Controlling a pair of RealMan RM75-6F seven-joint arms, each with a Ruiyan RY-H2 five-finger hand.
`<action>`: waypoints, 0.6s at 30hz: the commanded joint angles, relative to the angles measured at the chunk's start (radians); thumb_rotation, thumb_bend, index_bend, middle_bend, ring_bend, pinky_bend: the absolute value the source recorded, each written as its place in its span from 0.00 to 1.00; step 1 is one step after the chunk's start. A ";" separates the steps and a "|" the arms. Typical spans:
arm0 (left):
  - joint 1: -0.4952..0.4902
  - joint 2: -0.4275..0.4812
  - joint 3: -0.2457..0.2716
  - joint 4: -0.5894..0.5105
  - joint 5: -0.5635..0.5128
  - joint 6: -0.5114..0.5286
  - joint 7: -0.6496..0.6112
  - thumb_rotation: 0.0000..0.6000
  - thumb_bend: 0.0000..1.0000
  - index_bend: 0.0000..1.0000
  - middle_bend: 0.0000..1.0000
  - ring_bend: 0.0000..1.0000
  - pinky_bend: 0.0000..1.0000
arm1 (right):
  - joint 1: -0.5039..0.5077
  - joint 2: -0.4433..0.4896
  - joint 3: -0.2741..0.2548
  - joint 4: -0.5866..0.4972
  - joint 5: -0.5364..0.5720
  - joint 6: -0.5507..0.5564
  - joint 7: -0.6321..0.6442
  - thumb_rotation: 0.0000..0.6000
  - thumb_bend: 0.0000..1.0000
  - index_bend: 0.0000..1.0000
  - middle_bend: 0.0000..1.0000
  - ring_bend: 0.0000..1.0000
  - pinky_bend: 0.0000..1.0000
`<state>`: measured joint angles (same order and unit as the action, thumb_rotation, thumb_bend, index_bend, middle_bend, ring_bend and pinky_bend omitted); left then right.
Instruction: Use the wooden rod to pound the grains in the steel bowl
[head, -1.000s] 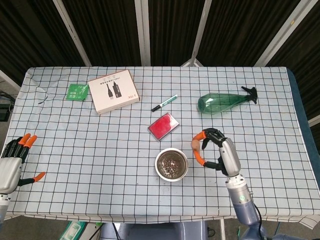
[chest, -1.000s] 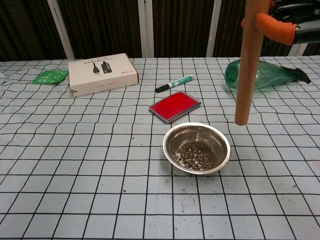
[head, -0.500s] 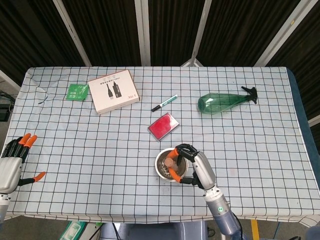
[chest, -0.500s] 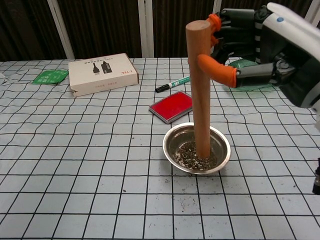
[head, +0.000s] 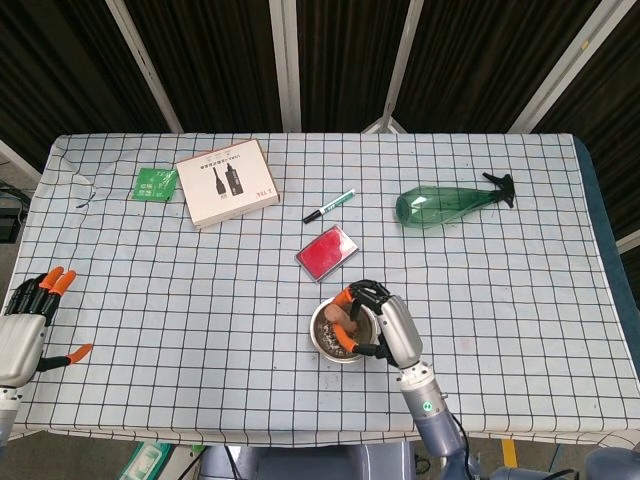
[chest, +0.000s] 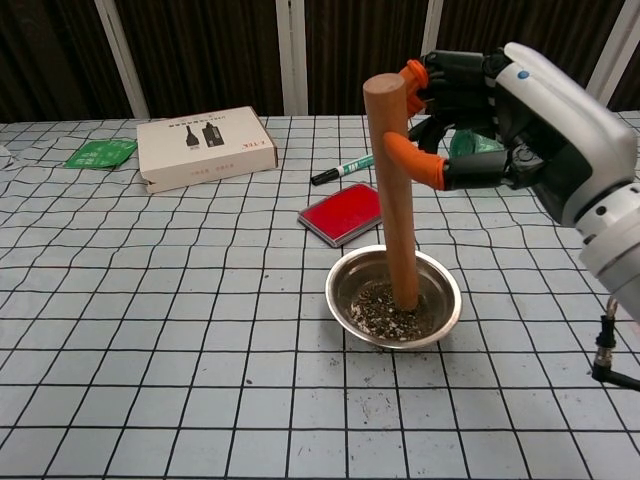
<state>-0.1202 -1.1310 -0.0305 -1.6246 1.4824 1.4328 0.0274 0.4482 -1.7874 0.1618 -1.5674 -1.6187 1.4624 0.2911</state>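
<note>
The wooden rod (chest: 394, 195) stands almost upright in the steel bowl (chest: 437, 316), its lower end down among the dark grains (chest: 382, 308). My right hand (chest: 500, 118) grips the rod near its top, fingers wrapped round it. In the head view the right hand (head: 385, 322) hovers over the bowl (head: 322, 342) and hides most of the rod (head: 337, 321). My left hand (head: 28, 320) hovers at the table's left edge, fingers spread, holding nothing.
A red flat case (chest: 349, 213) lies just behind the bowl, a marker pen (chest: 347, 167) beyond it. A green spray bottle (head: 450, 204) lies at the right, a cardboard box (chest: 205, 146) and a green packet (chest: 100, 153) at the back left.
My right hand carried the rod from the right of the bowl over it and drove it down into the grains. Since half a second ago the rod has shifted slightly. The left hand stayed still.
</note>
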 joint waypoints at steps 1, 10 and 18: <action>-0.001 0.000 0.000 -0.001 0.000 -0.001 0.001 1.00 0.09 0.00 0.00 0.00 0.00 | -0.006 -0.004 0.001 0.015 0.011 0.003 0.010 1.00 0.58 0.83 0.65 0.62 0.30; 0.000 0.000 -0.001 -0.005 -0.002 0.000 0.006 1.00 0.09 0.00 0.00 0.00 0.00 | -0.014 -0.010 -0.006 0.036 0.025 0.002 0.025 1.00 0.58 0.83 0.65 0.62 0.30; 0.001 0.000 -0.001 -0.005 -0.001 0.003 0.005 1.00 0.09 0.00 0.00 0.00 0.00 | -0.015 -0.011 -0.006 0.029 0.024 0.000 0.021 1.00 0.58 0.83 0.65 0.62 0.30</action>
<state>-0.1189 -1.1308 -0.0313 -1.6301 1.4811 1.4357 0.0321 0.4326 -1.7983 0.1545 -1.5366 -1.5935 1.4612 0.3123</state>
